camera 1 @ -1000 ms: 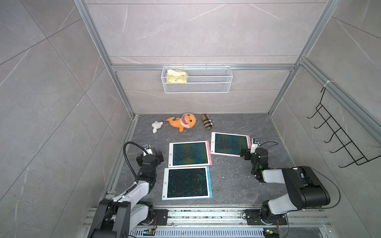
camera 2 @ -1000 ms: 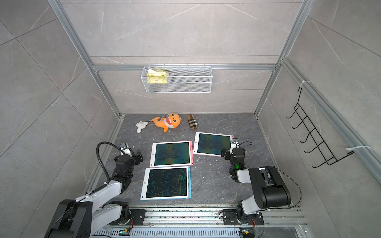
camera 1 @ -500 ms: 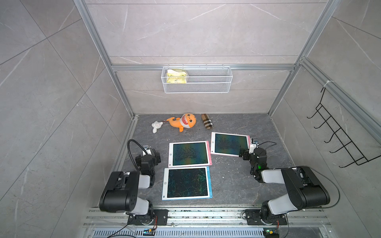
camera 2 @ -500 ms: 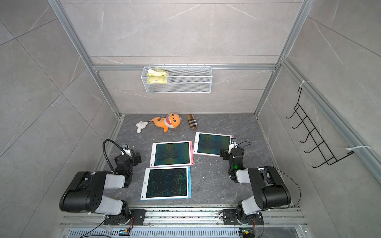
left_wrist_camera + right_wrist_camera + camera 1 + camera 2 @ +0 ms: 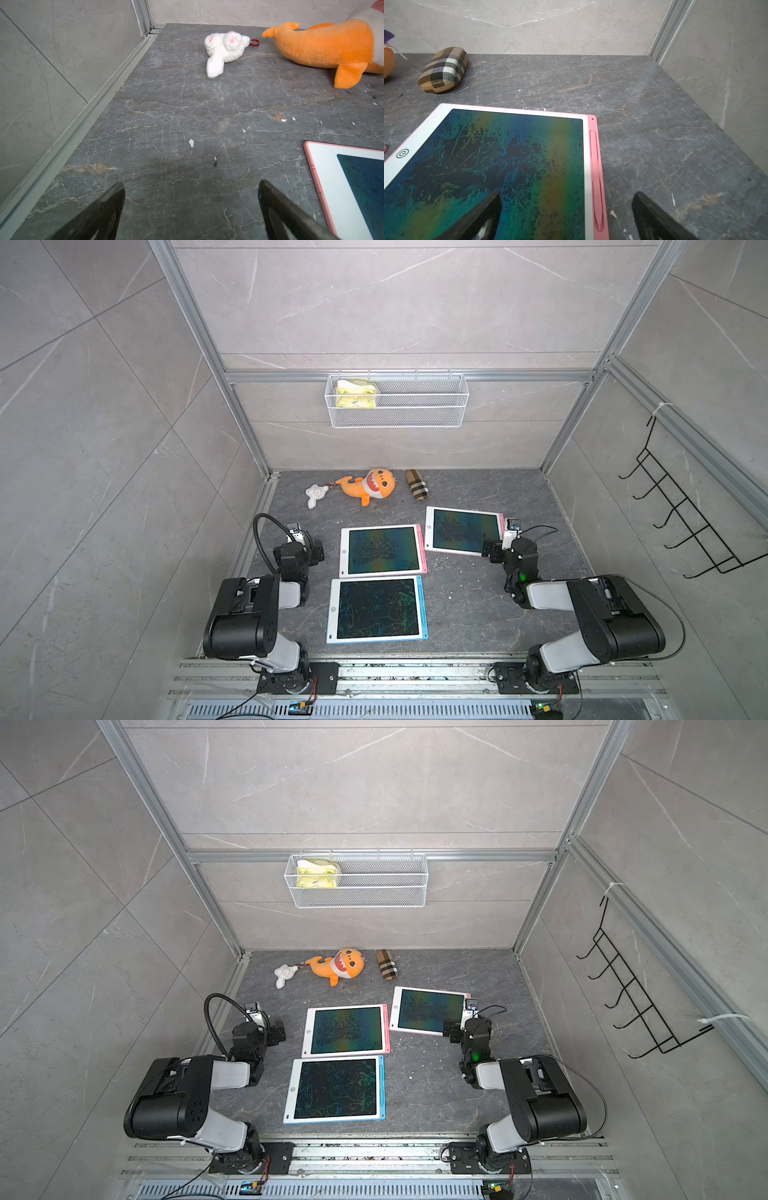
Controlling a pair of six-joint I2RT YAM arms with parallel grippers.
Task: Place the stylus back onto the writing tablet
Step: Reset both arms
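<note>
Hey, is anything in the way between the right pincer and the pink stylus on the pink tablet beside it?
Nothing visible. The right pincer stands open over the edge of the pink tablet, and the pink stylus lies bare in its side slot.

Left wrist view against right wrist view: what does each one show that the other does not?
Only the left wrist view: the white plush rabbit and the left gripper, open. Only the right wrist view: the plaid case, the pink stylus seated in its tablet's edge slot, and the right gripper, open. Both: the grey tabletop and the orange plush toy.
</note>
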